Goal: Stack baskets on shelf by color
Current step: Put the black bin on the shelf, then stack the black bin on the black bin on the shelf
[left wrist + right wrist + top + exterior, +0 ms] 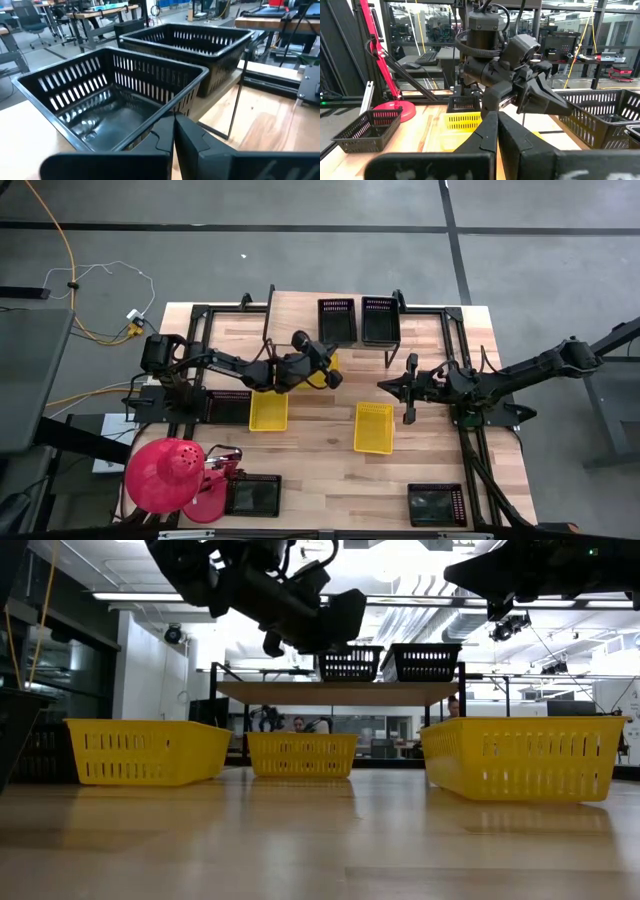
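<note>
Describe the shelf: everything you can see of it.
The shelf is a low rack: a light wood plank on thin black legs, standing level at the far edge of the table. Two black slotted baskets sit side by side on top, one left of the other, close together. No yellow basket is on it. In the low view, one yellow basket shows below the plank. Neither hand touches the shelf.

At the lower left of the high view we see a red desk lamp with a round shade (163, 473). An orange cable (62, 255) runs over the grey concrete floor (300, 240) at the upper left, beside a thin white wire (110, 272). The light wooden tabletop (320, 470) fills the middle. A dark grey panel (30, 375) sits at the left edge.
</note>
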### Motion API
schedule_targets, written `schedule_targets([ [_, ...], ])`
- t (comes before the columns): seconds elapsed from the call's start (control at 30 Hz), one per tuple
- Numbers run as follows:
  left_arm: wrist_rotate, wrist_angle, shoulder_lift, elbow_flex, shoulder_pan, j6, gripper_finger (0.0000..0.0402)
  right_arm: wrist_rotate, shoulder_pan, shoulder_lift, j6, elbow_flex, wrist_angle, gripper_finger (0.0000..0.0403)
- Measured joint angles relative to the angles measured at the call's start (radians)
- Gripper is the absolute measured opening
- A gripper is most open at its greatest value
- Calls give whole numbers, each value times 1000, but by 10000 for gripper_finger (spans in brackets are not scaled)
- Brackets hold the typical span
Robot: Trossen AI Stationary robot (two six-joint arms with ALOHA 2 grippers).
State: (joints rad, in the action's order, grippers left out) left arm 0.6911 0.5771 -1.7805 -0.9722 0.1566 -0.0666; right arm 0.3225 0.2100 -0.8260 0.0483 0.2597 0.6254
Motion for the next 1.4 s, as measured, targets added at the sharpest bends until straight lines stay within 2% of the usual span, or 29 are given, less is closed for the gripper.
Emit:
schedule_targets([
  [0.37, -14, 4, 0, 0, 27, 0, 0, 0, 0, 0, 0, 0, 0, 0],
  [0.6, -34, -6, 15, 0, 3, 2, 0, 0, 0, 0, 0, 0, 0, 0],
  [0.77, -37, -24, 97, 0, -69, 64, 0, 0, 0, 0, 0, 0, 0, 0],
  [0.97, -63, -209, 261, 2, -221, 139, 0, 0, 0, 0, 0, 0, 0, 0],
  [1.13, -63, -176, 402, 127, -340, 147, 0, 0, 0, 0, 0, 0, 4, 0],
  [1.27, -81, -5, 509, 303, -404, 170, 0, 0, 0, 0, 0, 0, 7, 0],
  [1.4, -143, 172, 590, 462, -440, 201, 0, 0, 0, 0, 1, 0, 8, 0],
])
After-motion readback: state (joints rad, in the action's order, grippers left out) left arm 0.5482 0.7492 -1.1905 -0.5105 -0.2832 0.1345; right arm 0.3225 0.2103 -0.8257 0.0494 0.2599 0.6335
